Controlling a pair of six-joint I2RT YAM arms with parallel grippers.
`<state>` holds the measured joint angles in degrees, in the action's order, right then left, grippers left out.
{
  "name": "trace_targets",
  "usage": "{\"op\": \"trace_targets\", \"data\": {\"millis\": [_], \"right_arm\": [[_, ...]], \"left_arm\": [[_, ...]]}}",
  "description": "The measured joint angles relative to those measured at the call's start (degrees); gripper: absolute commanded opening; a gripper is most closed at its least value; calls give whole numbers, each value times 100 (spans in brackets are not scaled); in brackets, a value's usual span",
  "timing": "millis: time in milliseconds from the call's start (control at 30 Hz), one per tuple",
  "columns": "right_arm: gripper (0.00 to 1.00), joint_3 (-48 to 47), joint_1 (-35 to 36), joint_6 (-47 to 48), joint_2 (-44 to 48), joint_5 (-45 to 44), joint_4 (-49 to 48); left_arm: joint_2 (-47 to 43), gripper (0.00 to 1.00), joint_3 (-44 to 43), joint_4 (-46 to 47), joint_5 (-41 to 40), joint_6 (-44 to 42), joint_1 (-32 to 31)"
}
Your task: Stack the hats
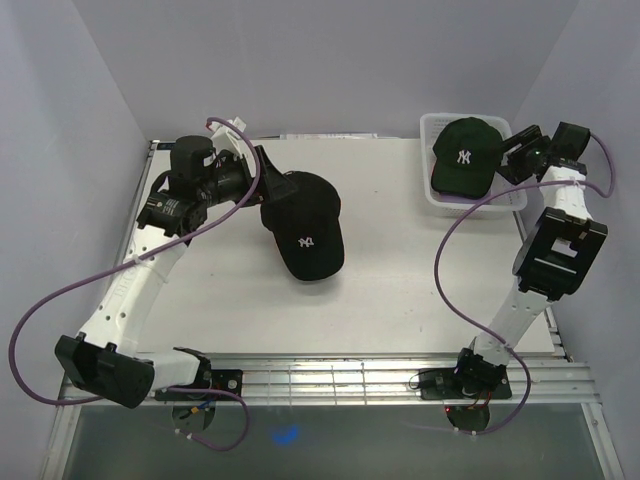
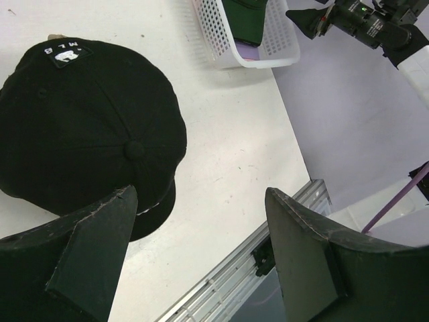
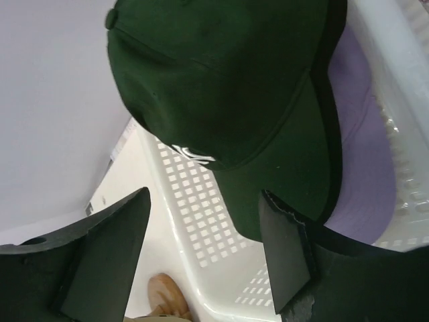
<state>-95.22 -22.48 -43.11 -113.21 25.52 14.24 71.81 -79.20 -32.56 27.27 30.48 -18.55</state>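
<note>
L tool point(image 2: 200, 196) spread by black hat point(image 2: 87, 127); R tool point(image 3: 203, 194) spread at green hat point(image 3: 214, 74).

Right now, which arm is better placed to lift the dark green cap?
Likely right: the right gripper, open, is beside the dark green cap; the left gripper is by the black cap.

Black cap point(image 1: 305, 225) there: soft matt cloth, stitched panel seams, white embroidered logo raised on the front. Dark green cap point(image 1: 465, 155), same dull cloth; the lavender cap point(image 3: 362, 154) under it looks smooth. The basket point(image 3: 194, 201) is white plastic mesh, slightly glossy. Table point(image 1: 400, 280) is matt white, faintly scuffed. Near-edge rail point(image 1: 340, 372), brushed metal. Left gripper point(image 2: 201, 194): fingers point(image 2: 94, 241) matt black, rough-edged.
</note>
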Motion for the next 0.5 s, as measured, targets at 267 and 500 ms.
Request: {"op": "trace_targets", "data": {"millis": [267,500], "right_arm": [[68,160,7,719,-144,-271,114],[68,326,9,1193,-184,-529,188]], "left_arm": [[0,87,0,-2,70,-2,0],[11,87,2,-2,68,-2,0]]}}
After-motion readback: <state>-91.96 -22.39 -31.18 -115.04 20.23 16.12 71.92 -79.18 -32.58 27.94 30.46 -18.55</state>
